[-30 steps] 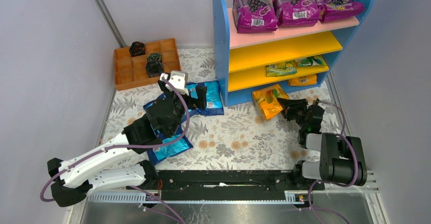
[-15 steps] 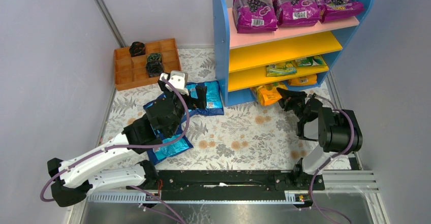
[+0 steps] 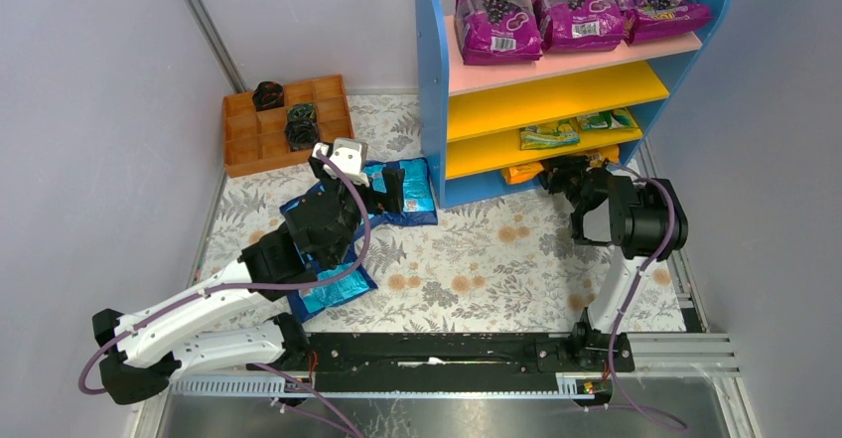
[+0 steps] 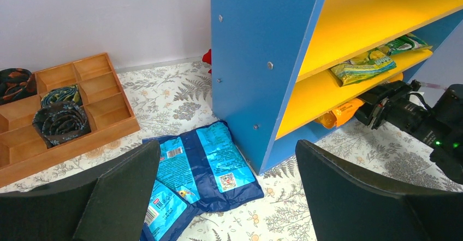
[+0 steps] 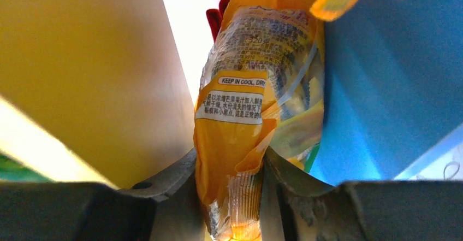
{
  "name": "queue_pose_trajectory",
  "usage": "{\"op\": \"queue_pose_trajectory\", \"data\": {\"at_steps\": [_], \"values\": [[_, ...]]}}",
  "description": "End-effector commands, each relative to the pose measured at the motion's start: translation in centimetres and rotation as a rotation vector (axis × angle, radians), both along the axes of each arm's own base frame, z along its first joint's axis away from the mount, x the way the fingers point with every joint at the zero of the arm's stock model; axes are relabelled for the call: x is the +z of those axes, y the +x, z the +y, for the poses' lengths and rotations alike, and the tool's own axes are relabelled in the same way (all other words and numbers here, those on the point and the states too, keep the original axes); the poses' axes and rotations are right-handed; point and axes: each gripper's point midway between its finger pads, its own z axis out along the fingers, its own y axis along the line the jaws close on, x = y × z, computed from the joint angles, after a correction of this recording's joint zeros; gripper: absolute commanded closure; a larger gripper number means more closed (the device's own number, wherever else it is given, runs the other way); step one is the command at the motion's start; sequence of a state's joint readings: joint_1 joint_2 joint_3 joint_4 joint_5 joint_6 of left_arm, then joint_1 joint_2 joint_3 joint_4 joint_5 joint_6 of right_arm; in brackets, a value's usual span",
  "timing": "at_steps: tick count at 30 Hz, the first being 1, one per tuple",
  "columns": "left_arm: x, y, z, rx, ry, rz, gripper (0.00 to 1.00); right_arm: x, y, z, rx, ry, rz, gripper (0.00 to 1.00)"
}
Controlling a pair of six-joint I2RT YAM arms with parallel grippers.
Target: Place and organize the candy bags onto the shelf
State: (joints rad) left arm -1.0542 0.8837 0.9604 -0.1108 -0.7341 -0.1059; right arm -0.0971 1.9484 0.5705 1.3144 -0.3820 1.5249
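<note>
The shelf (image 3: 432,90) stands at the back right, with blue sides, a pink top board and yellow boards. My right gripper (image 3: 558,173) is shut on an orange candy bag (image 5: 245,121), pinching its sealed end. It holds the bag inside the shelf's lowest level, under the lower yellow board (image 5: 82,60); the bag's end shows in the top view (image 3: 521,173). Two green-yellow bags (image 3: 549,136) lie on that board. My left gripper (image 4: 226,197) is open and empty above blue bags (image 4: 218,162) on the floor left of the shelf (image 3: 407,188).
Three purple grape bags (image 3: 496,21) lie on the pink board. An orange compartmented tray (image 3: 268,163) with dark rolled items (image 3: 301,132) sits at the back left. Another blue bag (image 3: 333,294) lies under the left arm. Grey walls close both sides.
My right gripper has carried the orange bag from the floor in front of the shelf back into the lowest level. The left arm has not moved.
</note>
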Motion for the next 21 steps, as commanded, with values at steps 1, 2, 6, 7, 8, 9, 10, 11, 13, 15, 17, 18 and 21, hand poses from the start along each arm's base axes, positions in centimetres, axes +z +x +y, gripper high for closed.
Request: {"op": "queue_pose_trajectory", "data": {"at_steps": [1,2,6,7,8,9,10,11,13,15,17,18,21], "values": [[2.2,0.1,0.2,0.007,-0.046,-0.038,0.01,-0.4,2.0,-0.5,-0.034,-0.114,-0.059,0.59],[2.2,0.1,0.2,0.008,-0.045,-0.039,0.01,-0.8,2.3,-0.7,-0.038,-0.124,-0.053,0.59],[1.9,0.3,0.2,0.016,-0.033,-0.038,0.01,-2.9,3.3,-1.5,-0.044,-0.164,-0.015,0.51],[1.8,0.3,0.2,0.017,-0.029,-0.037,0.01,-3.0,3.4,-1.7,-0.045,-0.163,-0.026,0.47],[1.7,0.4,0.1,0.017,-0.025,-0.036,0.01,-2.9,3.4,-1.7,-0.04,-0.163,-0.035,0.42],[1.6,0.4,0.1,0.018,-0.021,-0.035,0.01,-2.8,3.2,-1.7,-0.034,-0.164,-0.035,0.35],[1.5,0.5,0.1,0.02,-0.016,-0.034,0.01,-2.8,2.9,-1.6,-0.027,-0.167,-0.03,0.32],[1.5,0.5,0.0,0.021,-0.013,-0.032,0.01,-2.6,2.5,-1.4,-0.018,-0.177,-0.028,0.29],[1.4,0.6,-0.1,0.019,-0.01,-0.031,0.01,-2.5,1.3,-1.2,-0.005,-0.189,-0.016,0.26],[1.4,0.5,-0.2,0.012,-0.01,-0.029,0.01,-2.3,0.0,-0.9,0.01,-0.201,-0.014,0.24],[1.3,0.5,-0.4,0.007,-0.011,-0.027,0.01,-2.5,-1.2,-0.3,0.037,-0.207,-0.008,0.24],[1.2,0.6,-0.5,0.005,-0.009,-0.025,0.01,-2.9,-1.7,-0.1,0.045,-0.21,0.0,0.24],[1.1,0.7,-0.5,0.007,-0.003,-0.022,0.01,-3.9,-2.8,0.3,0.063,-0.226,0.016,0.25]]}}
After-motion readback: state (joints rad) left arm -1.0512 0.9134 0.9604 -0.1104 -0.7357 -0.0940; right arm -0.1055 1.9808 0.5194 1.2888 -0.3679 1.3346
